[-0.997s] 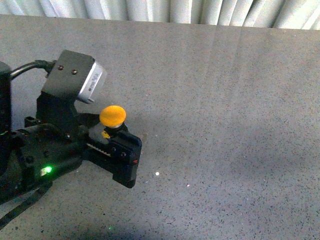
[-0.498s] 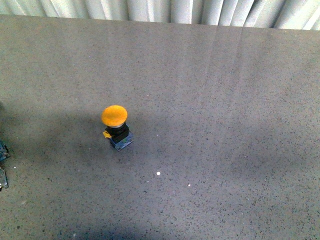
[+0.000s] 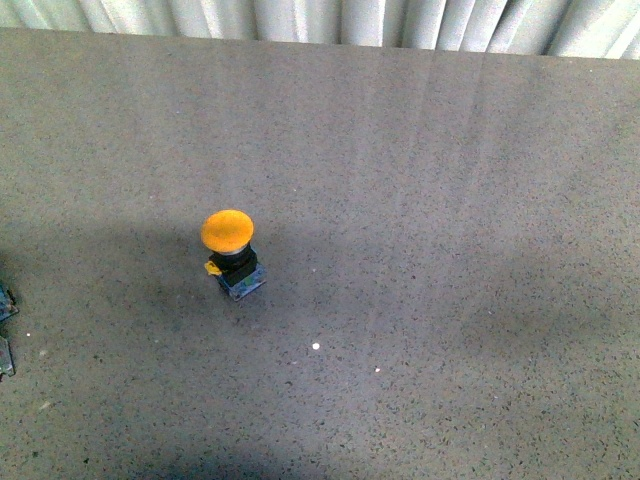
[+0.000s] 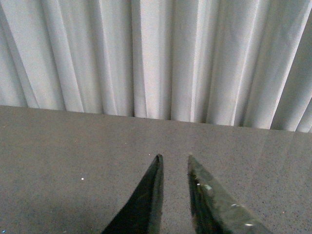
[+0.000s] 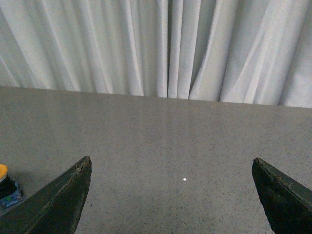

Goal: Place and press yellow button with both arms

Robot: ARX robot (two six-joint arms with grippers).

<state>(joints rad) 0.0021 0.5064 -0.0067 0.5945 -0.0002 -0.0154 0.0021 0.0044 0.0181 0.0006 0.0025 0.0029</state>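
The yellow button [image 3: 229,234] stands upright on the grey table, left of centre in the front view, its orange-yellow cap above a black collar and blue-grey base. Its edge also shows in the right wrist view [image 5: 5,184], beside one fingertip. My left gripper [image 4: 173,157] is open with a narrow gap, holds nothing and faces the curtain. My right gripper [image 5: 171,160] is wide open and empty over the table. Neither gripper shows in the front view, only parts of two other buttons [image 3: 5,330] at the left edge.
The grey speckled table [image 3: 450,250] stretches around the button. A white pleated curtain [image 3: 330,20] hangs behind the table's far edge. Small bright specks [image 3: 315,346] lie on the surface in front of the button.
One second ago my left gripper was around the button. It has let go and drawn back out of the front view to the left. The button stays standing in place.
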